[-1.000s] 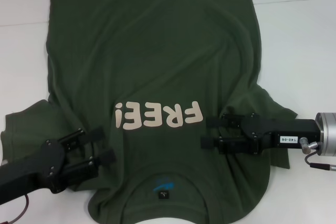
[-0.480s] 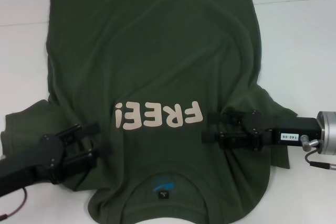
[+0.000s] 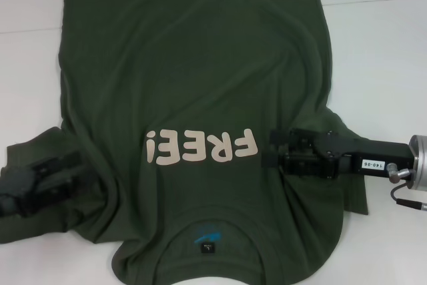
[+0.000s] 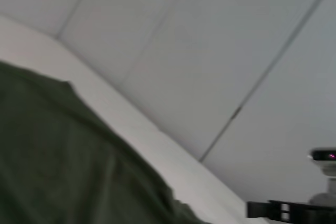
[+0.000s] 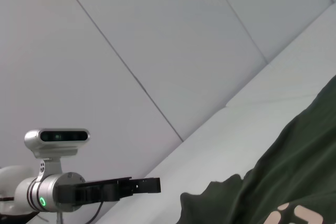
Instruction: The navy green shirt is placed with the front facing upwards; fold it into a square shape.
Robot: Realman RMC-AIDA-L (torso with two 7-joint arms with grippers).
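The navy green shirt [image 3: 193, 71] lies front up on the white table [image 3: 380, 58], its pale "FREE" lettering [image 3: 200, 146] facing me and its collar at the near edge. My right gripper [image 3: 268, 150] hovers above the cloth just right of the lettering, open, with one finger above each side of a patch of fabric. My left gripper [image 3: 70, 171] sits over the left sleeve, blurred with motion, and the cloth beside it is bunched into a ridge [image 3: 110, 195]. The left wrist view shows shirt cloth [image 4: 58, 161] and the right gripper [image 4: 283, 211] far off.
Bare white table surrounds the shirt on the left [image 3: 27, 85] and right. In the right wrist view the left arm [image 5: 58, 192] shows beyond the shirt [image 5: 299, 166], with a pale panelled wall [image 5: 157, 40] behind.
My left gripper has slid left and back onto the sleeve, and the cloth near it has not changed. The right gripper has moved slightly right above the shirt, its fingers still open.
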